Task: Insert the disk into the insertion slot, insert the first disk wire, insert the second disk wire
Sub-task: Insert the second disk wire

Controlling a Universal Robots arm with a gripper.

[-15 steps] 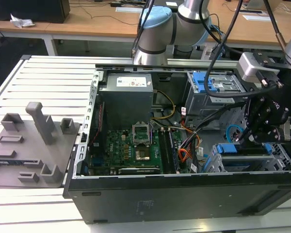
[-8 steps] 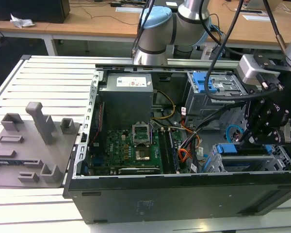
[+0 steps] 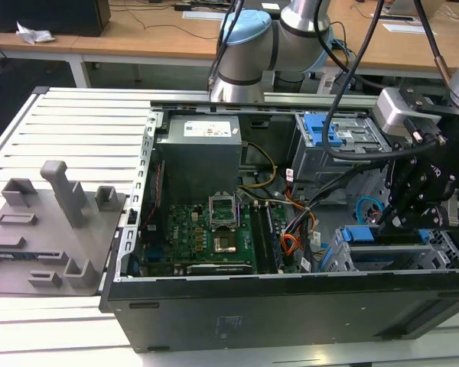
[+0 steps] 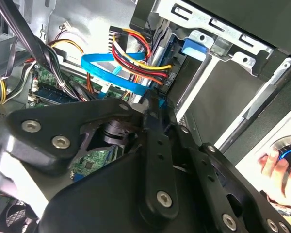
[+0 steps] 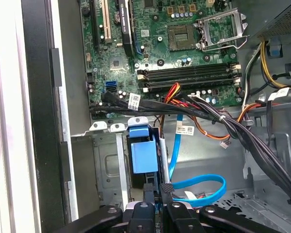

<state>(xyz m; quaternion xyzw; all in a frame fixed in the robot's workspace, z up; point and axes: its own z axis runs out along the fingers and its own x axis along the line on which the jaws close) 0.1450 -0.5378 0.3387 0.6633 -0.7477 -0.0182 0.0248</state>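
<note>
The disk's blue carrier (image 3: 365, 233) (image 5: 144, 155) sits inside the insertion slot (image 3: 402, 258) (image 5: 106, 165), a perforated metal cage at the case's front corner. In the second wrist view a bundle of red, yellow and black wire (image 4: 136, 51) ends in a black plug (image 4: 166, 78) at the disk's rear edge. My gripper (image 3: 388, 220) (image 5: 157, 199) (image 4: 153, 104) hangs right behind the disk, shut on the black connector (image 5: 166, 187) of a blue flat wire (image 5: 199, 187) (image 4: 109, 73). That wire loops back toward the motherboard.
The open computer case (image 3: 291, 306) holds a motherboard (image 3: 199, 229), a grey power supply (image 3: 199, 153) and a taller cage with a blue tab (image 3: 321, 130). Black cable bundles (image 5: 223, 121) cross above the slot. A person's hand (image 4: 276, 167) shows beside the case. Grey fixtures (image 3: 53, 222) lie left.
</note>
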